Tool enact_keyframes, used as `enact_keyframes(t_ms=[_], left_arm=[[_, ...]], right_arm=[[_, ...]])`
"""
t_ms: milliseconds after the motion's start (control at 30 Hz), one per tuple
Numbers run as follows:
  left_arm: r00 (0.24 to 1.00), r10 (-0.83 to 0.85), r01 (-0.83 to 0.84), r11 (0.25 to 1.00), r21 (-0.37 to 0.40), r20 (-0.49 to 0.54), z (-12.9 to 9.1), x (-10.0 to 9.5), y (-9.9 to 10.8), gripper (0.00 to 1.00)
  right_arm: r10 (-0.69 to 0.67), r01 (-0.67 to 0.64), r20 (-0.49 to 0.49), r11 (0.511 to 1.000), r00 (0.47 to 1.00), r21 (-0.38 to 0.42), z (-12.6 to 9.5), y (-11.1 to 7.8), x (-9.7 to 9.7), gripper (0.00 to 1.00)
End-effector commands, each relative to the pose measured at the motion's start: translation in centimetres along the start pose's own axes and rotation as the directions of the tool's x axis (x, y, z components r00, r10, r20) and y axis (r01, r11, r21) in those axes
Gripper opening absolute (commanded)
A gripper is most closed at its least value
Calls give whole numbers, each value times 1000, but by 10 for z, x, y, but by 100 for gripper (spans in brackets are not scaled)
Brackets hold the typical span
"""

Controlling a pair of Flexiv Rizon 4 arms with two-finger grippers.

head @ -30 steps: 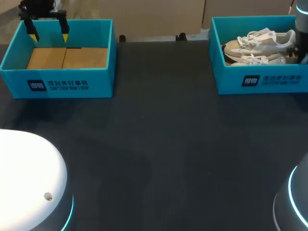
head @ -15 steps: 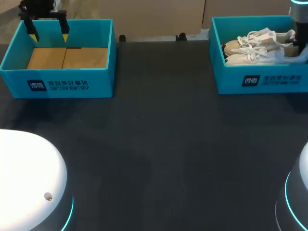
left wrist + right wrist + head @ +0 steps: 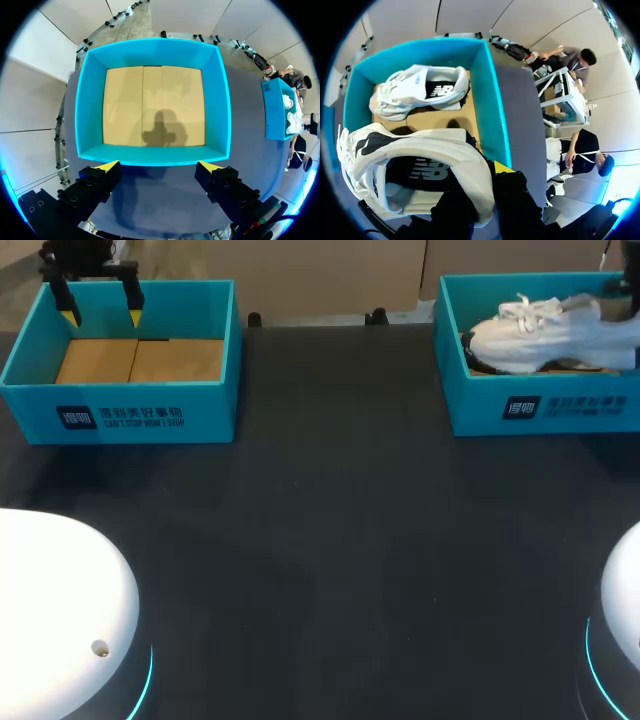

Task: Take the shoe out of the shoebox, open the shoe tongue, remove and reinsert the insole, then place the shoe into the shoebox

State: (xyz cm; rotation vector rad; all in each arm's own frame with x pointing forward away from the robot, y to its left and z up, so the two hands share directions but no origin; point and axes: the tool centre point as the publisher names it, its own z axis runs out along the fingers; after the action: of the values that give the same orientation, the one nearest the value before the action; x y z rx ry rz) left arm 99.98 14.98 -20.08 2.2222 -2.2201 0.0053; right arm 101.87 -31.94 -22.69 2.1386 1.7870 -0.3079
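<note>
Shoe [image 3: 545, 332] hangs over the right shoebox [image 3: 530, 410], heel clamped in my right jaws, toe pointing toward the middle of the table [image 3: 340, 520]; my left jaws, spread and empty, hover well apart.

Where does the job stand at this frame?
Done: nothing complete. In hand: the right tool grips one shoe, raised above its shoebox. Remaining: carrying it clear, tongue, insole, putting it back. The left tool hangs open over the other shoebox.
</note>
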Motion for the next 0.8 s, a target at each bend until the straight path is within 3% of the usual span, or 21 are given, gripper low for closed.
enact_keyframes(t_ms=[33,433,800], left_arm=[[1000,0,0,1000,-1,1,0,0,0,100],[1000,0,0,1000,-1,1,0,0,0,100],[1000,0,0,1000,-1,1,0,0,0,100]], right_arm=[[3,-3,-2,1000,1000,-15,-43,-5,-10,0],[2,-2,-1,999,1000,-32,-98,-8,-9,0],[2,-2,-1,999,1000,-32,-98,-8,-9,0]])
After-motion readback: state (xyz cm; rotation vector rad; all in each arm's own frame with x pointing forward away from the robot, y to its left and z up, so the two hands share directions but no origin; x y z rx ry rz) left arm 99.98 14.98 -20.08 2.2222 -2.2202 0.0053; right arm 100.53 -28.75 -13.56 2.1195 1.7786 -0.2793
